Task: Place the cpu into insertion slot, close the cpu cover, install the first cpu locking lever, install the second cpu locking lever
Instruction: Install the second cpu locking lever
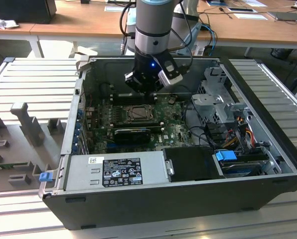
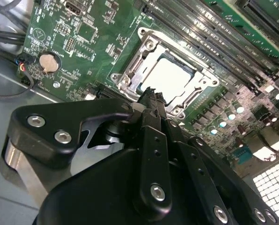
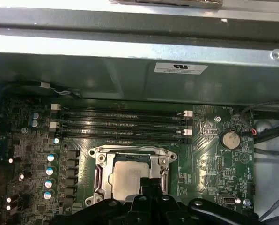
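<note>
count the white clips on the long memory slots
4 white clips in the first wrist view: two at one end of the slots, two at the opposite end; others may be hidden.

Cpu [image 3: 128,180] in insertion slot [image 3: 98,180] under cpu cover [image 3: 130,151], beside 4 memory slots [image 3: 121,124].

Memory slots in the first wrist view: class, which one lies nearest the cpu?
The last slot in the row, bordering the cpu cover; the others sit further toward the case wall.
</note>
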Controlling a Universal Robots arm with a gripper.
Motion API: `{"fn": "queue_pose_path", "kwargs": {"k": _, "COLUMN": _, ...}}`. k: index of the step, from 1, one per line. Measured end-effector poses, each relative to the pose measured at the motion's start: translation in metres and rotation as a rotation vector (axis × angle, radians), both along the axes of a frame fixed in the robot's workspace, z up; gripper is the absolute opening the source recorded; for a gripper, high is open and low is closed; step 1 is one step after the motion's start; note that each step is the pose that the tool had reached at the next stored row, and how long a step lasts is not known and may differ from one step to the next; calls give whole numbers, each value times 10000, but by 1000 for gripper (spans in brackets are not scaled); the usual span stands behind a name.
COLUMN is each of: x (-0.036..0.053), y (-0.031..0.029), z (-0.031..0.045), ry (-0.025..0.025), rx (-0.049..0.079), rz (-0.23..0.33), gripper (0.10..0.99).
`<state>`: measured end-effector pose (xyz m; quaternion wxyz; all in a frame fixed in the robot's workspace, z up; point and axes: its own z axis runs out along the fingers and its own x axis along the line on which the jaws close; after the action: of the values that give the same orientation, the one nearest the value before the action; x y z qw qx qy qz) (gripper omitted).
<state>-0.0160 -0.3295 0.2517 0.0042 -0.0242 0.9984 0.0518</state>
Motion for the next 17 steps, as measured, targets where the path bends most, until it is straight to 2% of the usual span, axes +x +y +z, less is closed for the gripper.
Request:
{"fn": "queue_pose_path", "kwargs": {"k": 13, "x": 0, "y": -147, "z": -19, "ry": -1, "rx": -20, "rz": 0, "gripper": 106}}
{"fn": "queue_pose_path", "kwargs": {"k": 17, "x": 0, "y": -198, "z": -19, "ry": 0, "rx": -79, "rz": -1, "gripper": 106}}
